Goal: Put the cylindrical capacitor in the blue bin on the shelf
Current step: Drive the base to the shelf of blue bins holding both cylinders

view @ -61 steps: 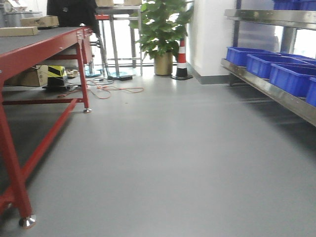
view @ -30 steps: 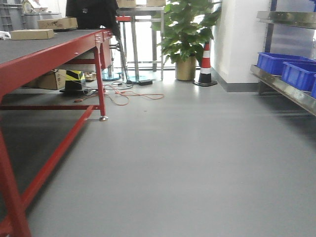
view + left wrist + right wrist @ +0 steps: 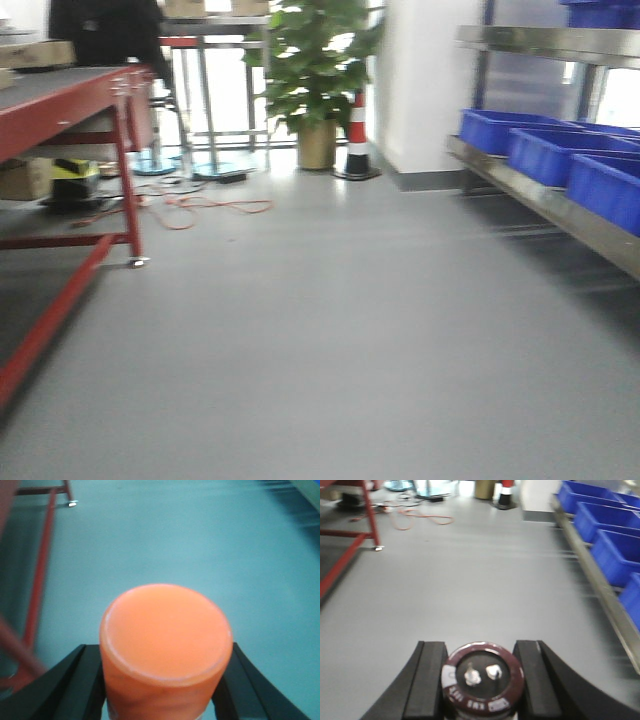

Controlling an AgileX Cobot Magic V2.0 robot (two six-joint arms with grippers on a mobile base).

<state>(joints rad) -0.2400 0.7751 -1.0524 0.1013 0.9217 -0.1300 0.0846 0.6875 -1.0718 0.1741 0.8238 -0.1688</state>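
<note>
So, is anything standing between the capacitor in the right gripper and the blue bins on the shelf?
Nothing visible does. Only bare grey floor lies between the cylindrical capacitor, held by the right gripper, and the shelf's blue bins. The red table stands well to the left.

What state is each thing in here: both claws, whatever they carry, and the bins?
Left claw: shut on the orange cylinder.
Orange cylinder: held upright, flat top facing the camera.
Right claw: shut on the cylindrical capacitor.
Cylindrical capacitor: held upright with its terminals up, not yet in a bin.
Blue bins: open-topped, lined up on the shelf; contents not visible.
</note>
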